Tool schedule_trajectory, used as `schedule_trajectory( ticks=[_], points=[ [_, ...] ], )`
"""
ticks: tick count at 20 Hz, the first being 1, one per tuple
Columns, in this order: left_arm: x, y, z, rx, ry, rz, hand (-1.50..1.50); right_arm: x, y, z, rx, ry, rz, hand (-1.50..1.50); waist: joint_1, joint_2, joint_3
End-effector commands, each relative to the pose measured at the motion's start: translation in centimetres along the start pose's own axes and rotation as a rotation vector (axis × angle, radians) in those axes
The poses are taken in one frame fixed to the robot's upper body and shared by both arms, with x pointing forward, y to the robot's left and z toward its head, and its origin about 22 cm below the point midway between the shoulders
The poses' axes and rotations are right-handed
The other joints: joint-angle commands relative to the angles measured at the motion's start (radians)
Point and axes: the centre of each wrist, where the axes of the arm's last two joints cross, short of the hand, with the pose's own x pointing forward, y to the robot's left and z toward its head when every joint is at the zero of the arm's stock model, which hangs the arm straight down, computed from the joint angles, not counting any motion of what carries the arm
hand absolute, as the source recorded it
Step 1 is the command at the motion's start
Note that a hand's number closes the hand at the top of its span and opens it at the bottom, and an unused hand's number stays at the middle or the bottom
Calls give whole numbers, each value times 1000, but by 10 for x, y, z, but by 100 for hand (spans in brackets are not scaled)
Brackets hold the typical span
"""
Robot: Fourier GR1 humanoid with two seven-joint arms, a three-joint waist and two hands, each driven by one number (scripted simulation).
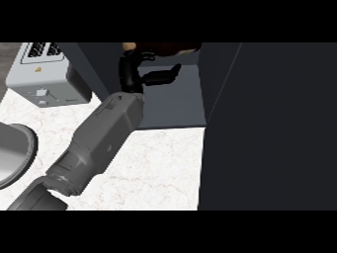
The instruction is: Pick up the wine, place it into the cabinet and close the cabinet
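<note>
The tall dark cabinet door (280, 128) fills the view from one to five o'clock, swung open and hiding whatever lies behind it. The white marbled stone counter (152, 163) spreads across the lower left. Inside the dark grey open cabinet (172, 99), at twelve o'clock, the left hand (136, 71) is curled round the brown wine bottle (163, 48) (only a brown patch shows past the fingers), on the cabinet's floor or just above it; which, I cannot tell. A light grey cylinder with a dark rim (21, 158) stands at nine o'clock. A light grey box-shaped toaster (43, 74) stands at eleven o'clock.
</note>
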Motion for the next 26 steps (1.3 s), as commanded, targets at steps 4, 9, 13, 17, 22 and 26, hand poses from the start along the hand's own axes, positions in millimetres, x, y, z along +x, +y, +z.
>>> schedule_trajectory(
  ticks=[4,9,13,17,22,26],
  points=[
    [-12,8,-4,75,-15,-189,-150,24,3,23,44,-66,-80,-150,-12,3,0],
    [-2,13,-15,81,6,-214,-150,24,-1,13,48,-69,-74,-150,-7,8,-1],
    [-2,33,-26,136,8,-245,-150,20,6,23,70,-74,-80,-150,-23,9,-1],
    [0,30,-27,125,1,-255,-150,25,8,22,78,-66,-65,-150,-16,9,-2],
    [-13,46,-24,37,-45,-192,-150,27,7,21,56,-85,-69,-150,-9,10,-2],
    [-9,36,-22,-53,-96,-172,-150,15,3,25,47,-66,-80,-150,4,1,0]
  ],
)
